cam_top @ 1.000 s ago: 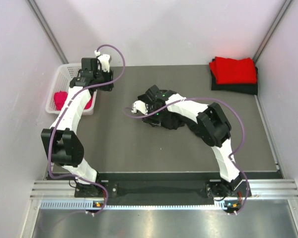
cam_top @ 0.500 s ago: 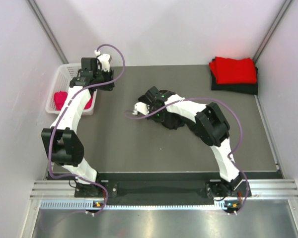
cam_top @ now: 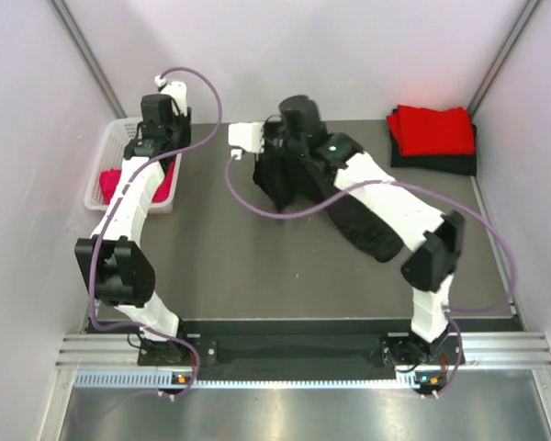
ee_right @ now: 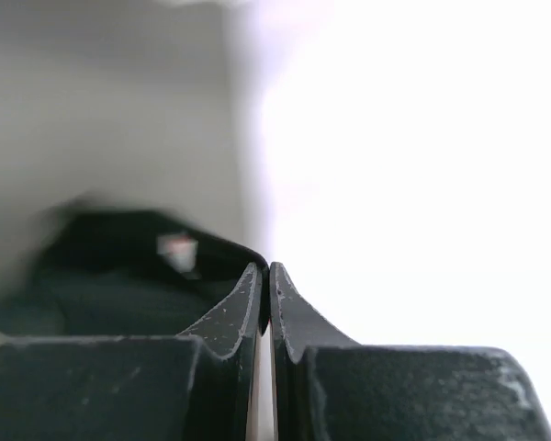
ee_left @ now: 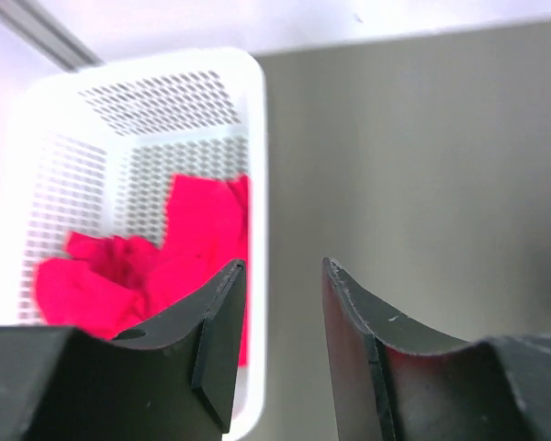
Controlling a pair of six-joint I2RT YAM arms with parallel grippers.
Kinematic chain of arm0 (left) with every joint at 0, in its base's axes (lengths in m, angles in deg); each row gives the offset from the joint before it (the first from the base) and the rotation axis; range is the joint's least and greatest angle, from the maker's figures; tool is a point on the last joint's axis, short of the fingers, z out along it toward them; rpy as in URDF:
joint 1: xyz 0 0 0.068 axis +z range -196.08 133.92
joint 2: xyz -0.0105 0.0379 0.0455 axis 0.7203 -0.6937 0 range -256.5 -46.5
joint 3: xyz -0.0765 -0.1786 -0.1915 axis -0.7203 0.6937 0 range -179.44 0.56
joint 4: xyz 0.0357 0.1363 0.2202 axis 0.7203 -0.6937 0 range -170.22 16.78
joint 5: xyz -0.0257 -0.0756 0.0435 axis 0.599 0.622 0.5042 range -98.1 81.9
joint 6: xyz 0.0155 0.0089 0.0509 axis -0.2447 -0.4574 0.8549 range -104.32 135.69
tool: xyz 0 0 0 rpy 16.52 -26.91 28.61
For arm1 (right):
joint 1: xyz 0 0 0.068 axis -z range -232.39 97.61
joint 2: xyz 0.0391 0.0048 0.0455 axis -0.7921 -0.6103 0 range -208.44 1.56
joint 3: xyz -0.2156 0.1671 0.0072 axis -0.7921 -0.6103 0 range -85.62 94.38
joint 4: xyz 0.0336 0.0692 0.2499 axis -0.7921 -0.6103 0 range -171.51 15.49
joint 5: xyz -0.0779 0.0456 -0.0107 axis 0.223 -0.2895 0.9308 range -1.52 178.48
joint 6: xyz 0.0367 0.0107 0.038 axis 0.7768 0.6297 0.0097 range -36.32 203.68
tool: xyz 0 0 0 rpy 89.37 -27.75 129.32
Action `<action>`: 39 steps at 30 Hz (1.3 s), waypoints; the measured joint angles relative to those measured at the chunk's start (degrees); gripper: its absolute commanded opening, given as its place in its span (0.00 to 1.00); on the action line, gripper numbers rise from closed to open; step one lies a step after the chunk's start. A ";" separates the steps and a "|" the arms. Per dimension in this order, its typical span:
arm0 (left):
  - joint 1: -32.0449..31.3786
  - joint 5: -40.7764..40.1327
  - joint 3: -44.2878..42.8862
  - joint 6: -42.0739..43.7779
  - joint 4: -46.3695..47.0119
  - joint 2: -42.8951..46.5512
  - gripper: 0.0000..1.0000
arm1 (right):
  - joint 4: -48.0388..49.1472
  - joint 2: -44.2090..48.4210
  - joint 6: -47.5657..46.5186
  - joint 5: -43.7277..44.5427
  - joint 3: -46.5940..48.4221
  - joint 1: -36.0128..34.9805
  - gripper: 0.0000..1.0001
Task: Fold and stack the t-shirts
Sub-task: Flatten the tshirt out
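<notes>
While the right gripper (ee_right: 264,276) has its 2 jaws pressed tight together, a bit of the black t-shirt (ee_right: 110,276) is pinched between the tips. A small white tag (ee_right: 176,248) shows on the cloth just behind the fingers. Seen from above, this shirt hangs down from the raised right arm in a long dark bunch. It runs toward the near right, and its low end looks to lie on the grey table (cam_top: 220,266).

The left gripper (ee_left: 275,340) has its 2 jaws apart with a clear gap, and nothing is between them. It hangs above the right rim of the white basket (ee_left: 257,184), which sits at the far left of the table. Inside the basket lies a crumpled pink-red t-shirt (ee_left: 193,248), bunched at the near end.

Well away, in the far right corner of the table, folded red t-shirts (cam_top: 432,129) sit in a neat stack. A folded black shirt (cam_top: 432,163) lies under them, with its near edge peeking out.
</notes>
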 measured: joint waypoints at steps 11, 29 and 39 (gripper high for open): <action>0.24 -3.45 -3.21 0.55 2.93 -0.61 0.43 | 28.46 11.67 -17.97 10.01 -5.57 1.57 0.00; 0.24 1.79 -5.09 -0.24 2.73 -5.53 0.43 | 28.44 28.52 -17.05 18.16 -55.67 36.04 0.55; 0.17 5.20 -5.11 -1.40 2.32 -6.58 0.43 | 5.81 16.50 -0.79 13.60 -41.11 34.14 0.50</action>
